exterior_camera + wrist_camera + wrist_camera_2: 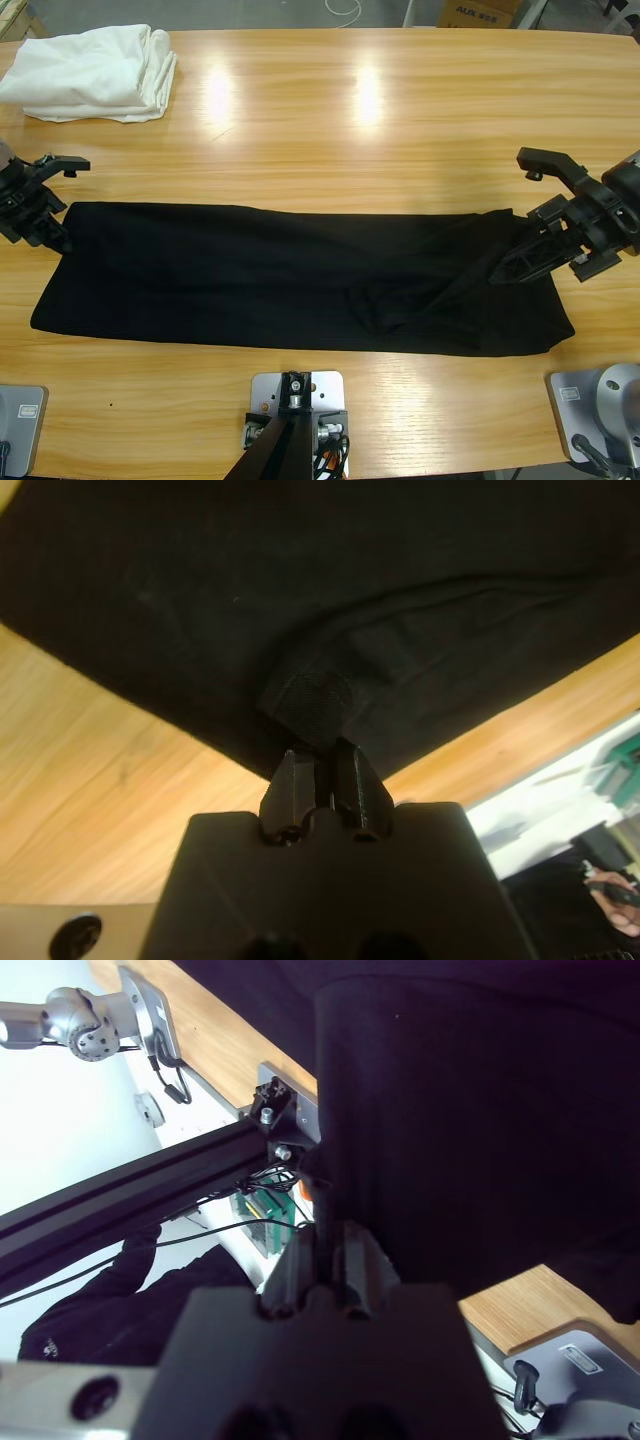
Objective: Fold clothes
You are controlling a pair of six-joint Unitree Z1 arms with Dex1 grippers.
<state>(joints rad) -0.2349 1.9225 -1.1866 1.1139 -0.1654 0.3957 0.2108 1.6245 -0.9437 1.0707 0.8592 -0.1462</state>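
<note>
The clothes [280, 275], a black shirt, lie as a long band across the near half of the table. Collar, buttons and lettering are hidden. My left gripper [55, 235] sits at the band's far left corner. In the left wrist view the left gripper [320, 755] is shut on a small pinch of the black fabric [300, 580]. My right gripper [515, 265] is at the band's right end. In the right wrist view the right gripper [325, 1245] is shut on an edge of the cloth [480, 1110], which rises in a taut fold from the jaws.
A folded white cloth [95, 72] lies at the table's far left corner. Bare wooden table [360, 130] stretches behind the shirt. The near table edge [440, 460] runs close below the shirt. A person's dark sleeve [110, 1300] shows below the table in the right wrist view.
</note>
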